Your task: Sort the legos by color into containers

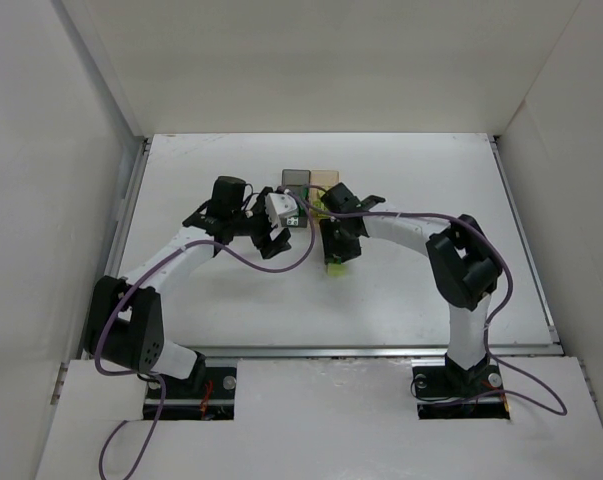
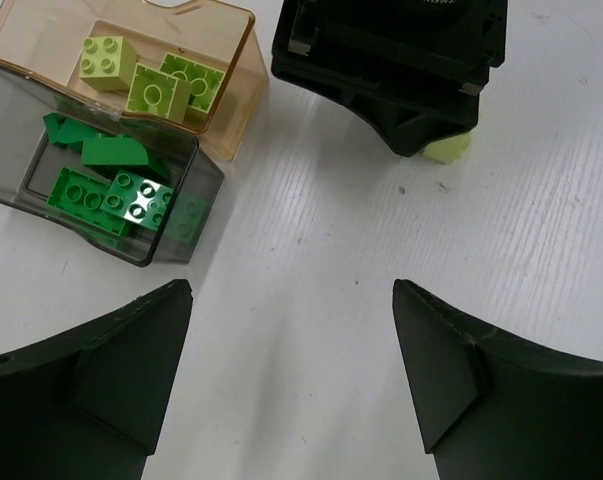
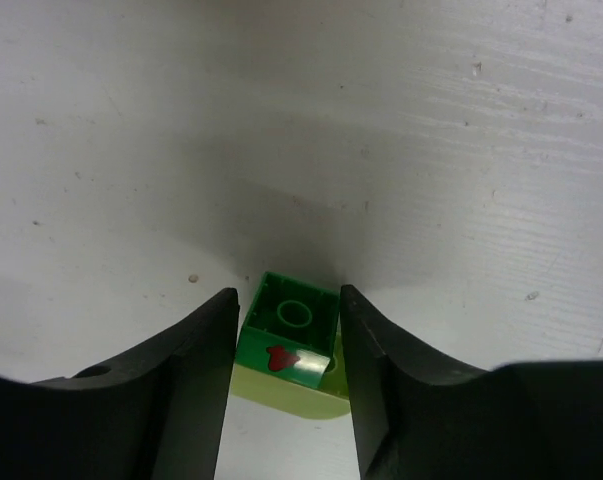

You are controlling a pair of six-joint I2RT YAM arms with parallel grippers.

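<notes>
My right gripper [image 3: 288, 292] is down at the table with its jaws closed against both sides of a dark green lego [image 3: 286, 335]. This lego lies hollow side up on a pale yellow-green lego [image 3: 281, 387], which also shows in the top view [image 1: 335, 268] and in the left wrist view [image 2: 446, 148]. My left gripper [image 2: 291, 290] is open and empty above bare table, left of the right gripper [image 1: 336, 248]. The smoky grey bin [image 2: 186, 215] holds several dark green legos [image 2: 111, 195]. The orange-tan bin [image 2: 236, 90] holds three pale legos [image 2: 156, 88].
The two bins stand side by side at the back middle of the table, the grey bin [image 1: 296, 178] left of the tan bin [image 1: 324, 178]. White walls enclose the table on three sides. Purple cables trail from both arms.
</notes>
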